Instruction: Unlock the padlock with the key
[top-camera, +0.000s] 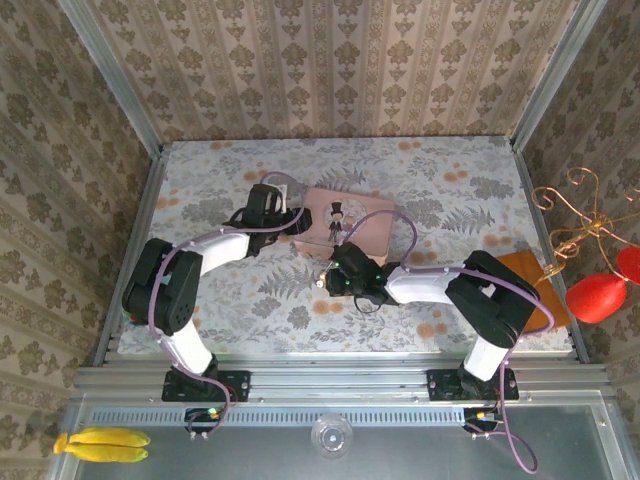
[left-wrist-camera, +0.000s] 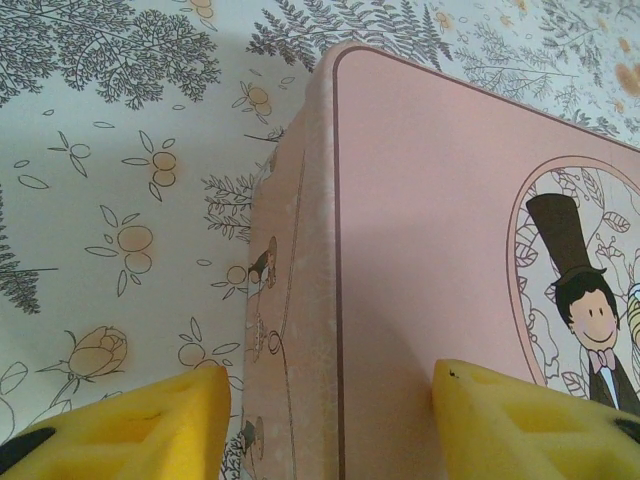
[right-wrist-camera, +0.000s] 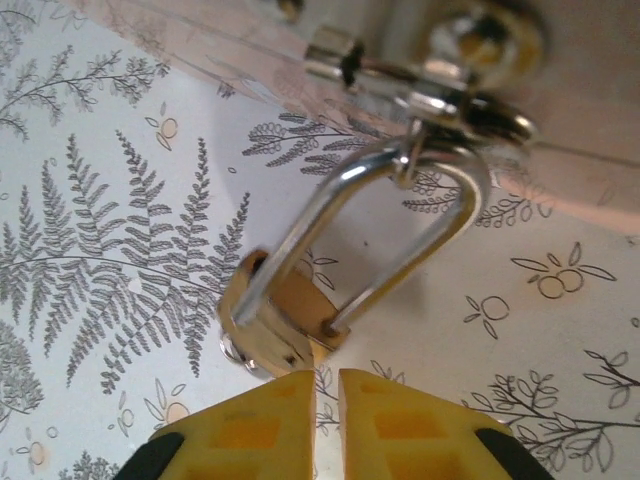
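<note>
Below the brass padlock (right-wrist-camera: 275, 325), the almost clenched right gripper (right-wrist-camera: 327, 378), key hidden, is needing a square approach while the released left gripper (left-wrist-camera: 330, 372) is straddling the pink tin (left-wrist-camera: 430, 200).

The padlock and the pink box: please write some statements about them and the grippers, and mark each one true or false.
1. The padlock hangs by its shackle from the latch of the pink box. True.
2. The shackle is out of the padlock. False: both its ends sit in the padlock's body.
3. The left gripper is open, the box's edge between its fingers. True.
4. The right gripper is wide open around the padlock. False: it is almost closed, close beside the padlock.
</note>
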